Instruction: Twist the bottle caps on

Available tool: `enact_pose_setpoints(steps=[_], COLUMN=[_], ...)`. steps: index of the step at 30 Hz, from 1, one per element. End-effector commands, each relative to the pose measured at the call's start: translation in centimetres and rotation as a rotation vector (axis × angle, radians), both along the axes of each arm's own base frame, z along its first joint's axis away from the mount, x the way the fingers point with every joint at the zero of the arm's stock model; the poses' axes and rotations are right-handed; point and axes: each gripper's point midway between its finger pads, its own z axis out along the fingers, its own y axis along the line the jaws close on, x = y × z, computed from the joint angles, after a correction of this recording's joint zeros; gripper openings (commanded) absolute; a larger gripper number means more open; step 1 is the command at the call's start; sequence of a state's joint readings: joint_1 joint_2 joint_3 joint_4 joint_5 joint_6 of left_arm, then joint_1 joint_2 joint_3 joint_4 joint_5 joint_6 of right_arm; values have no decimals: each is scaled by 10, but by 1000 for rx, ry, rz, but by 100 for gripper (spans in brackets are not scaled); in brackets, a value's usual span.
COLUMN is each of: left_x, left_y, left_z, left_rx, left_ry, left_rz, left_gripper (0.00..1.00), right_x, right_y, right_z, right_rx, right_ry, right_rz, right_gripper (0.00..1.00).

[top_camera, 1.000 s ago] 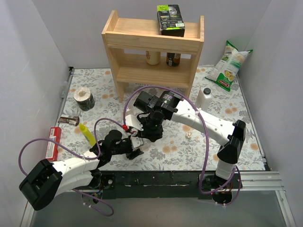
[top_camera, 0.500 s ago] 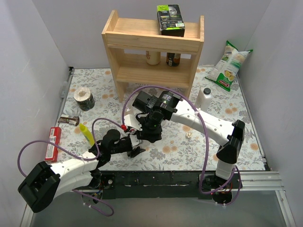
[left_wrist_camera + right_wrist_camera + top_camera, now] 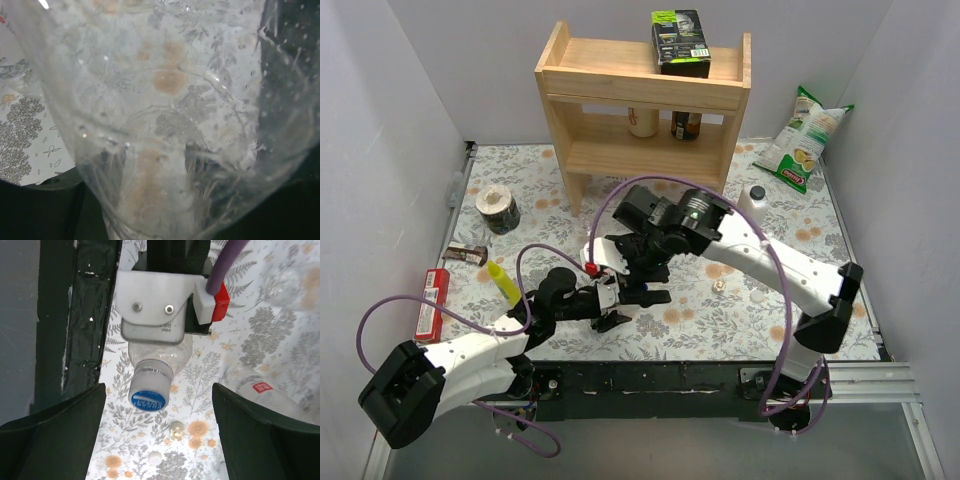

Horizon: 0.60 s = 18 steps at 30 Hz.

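Observation:
My left gripper (image 3: 607, 306) is shut on a clear bottle (image 3: 170, 125), which fills the left wrist view and hides its fingers. The right wrist view shows that bottle's neck (image 3: 152, 371) sticking out under the left gripper's white housing, with a pale, blue-topped cap (image 3: 147, 399) sitting on it. My right gripper (image 3: 157, 395) is open, its dark fingers (image 3: 55, 435) standing wide on either side of the cap and not touching it. Two loose pale caps (image 3: 176, 429) (image 3: 154, 456) lie on the floral cloth below. Another clear bottle (image 3: 252, 387) with a red label lies to the right.
A wooden shelf (image 3: 645, 100) holding jars and a black box (image 3: 680, 42) stands at the back. A tape roll (image 3: 498, 208), yellow marker (image 3: 503, 283) and red box (image 3: 433, 302) lie left. A white opaque bottle (image 3: 753, 205) and a snack bag (image 3: 803, 140) are right.
My right gripper has opened off the cap and drawn back from it, its arm swinging slightly right. The left gripper still holds the bottle in place.

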<state>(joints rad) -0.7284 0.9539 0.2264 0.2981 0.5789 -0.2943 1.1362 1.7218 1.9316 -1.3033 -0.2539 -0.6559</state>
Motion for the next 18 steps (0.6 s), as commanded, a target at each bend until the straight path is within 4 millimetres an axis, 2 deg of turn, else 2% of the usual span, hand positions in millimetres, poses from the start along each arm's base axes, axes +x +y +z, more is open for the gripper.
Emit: enact_pose_setpoints(steps=[1, 3, 6, 10, 18], left_x=[-14, -23, -29, -30, -28], left_y=[-8, -8, -9, -9, -12], left_z=[9, 10, 9, 11, 10], left_rx=[18, 24, 29, 22, 36], left_ry=[34, 63, 98, 95, 87], left_rz=[-124, -168, -199, -206, -221], left_gripper=[0, 0, 0, 0, 0], right_x=[-12, -5, -5, 0, -12], right_y=[-16, -16, -20, -18, -12], right_z=[41, 32, 39, 31, 27], right_rx=[179, 201, 256, 263, 285], right_ry=[-91, -163, -256, -319, -302], right_rz=[96, 154, 260, 333, 469], right_gripper=[94, 91, 84, 77, 63])
